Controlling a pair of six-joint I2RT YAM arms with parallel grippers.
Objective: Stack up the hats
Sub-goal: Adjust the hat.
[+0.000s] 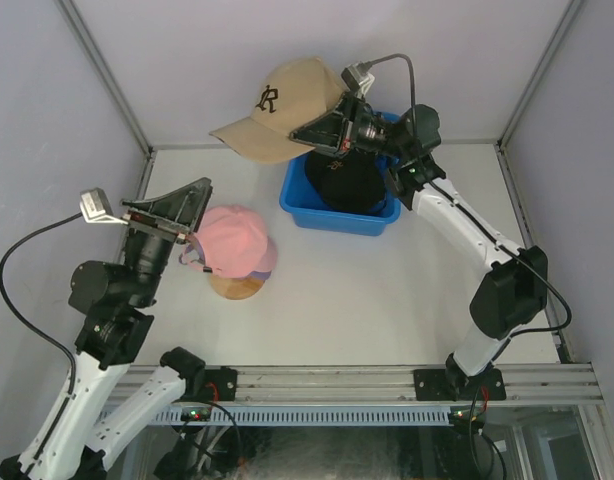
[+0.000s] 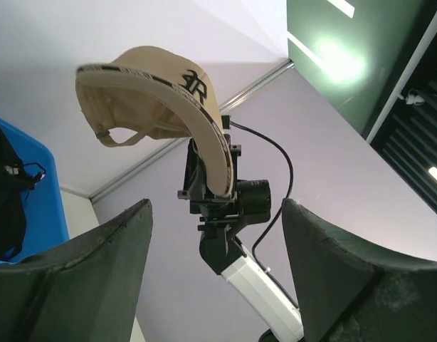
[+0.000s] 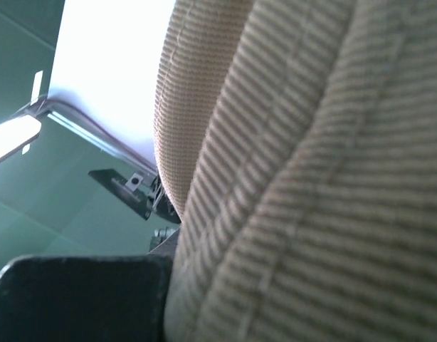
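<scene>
Overhead, the white table [image 1: 387, 300] carries a blue bin [image 1: 299, 214] at the back and a wooden stand [image 1: 237, 289] near the left arm. The tan cap [image 1: 287, 105] hangs in the air above the bin's left end, brim pointing left, clear of everything below it. The right gripper [image 1: 325, 130] holds it, jaws clamped together on the brim edge, as the left wrist view confirms. The pink cap [image 1: 237, 238] sits on the stand, with a lavender edge [image 1: 255, 272] showing beneath it, apparently a second cap. The black cap [image 1: 345, 182] lies inside the bin. The left gripper [image 1: 195, 214] is held high above the pink cap's level with its jaws apart, holding nothing. As a judgement, the task is about midway. Two caps appear stacked on the stand, the tan one is lifted but not yet carried across and set down, and the black one is untouched. The tan cap's front bears a black embroidered monogram [image 1: 270, 98] in which an R can be read. A small pale mark on the black cap is too small to read.
</scene>
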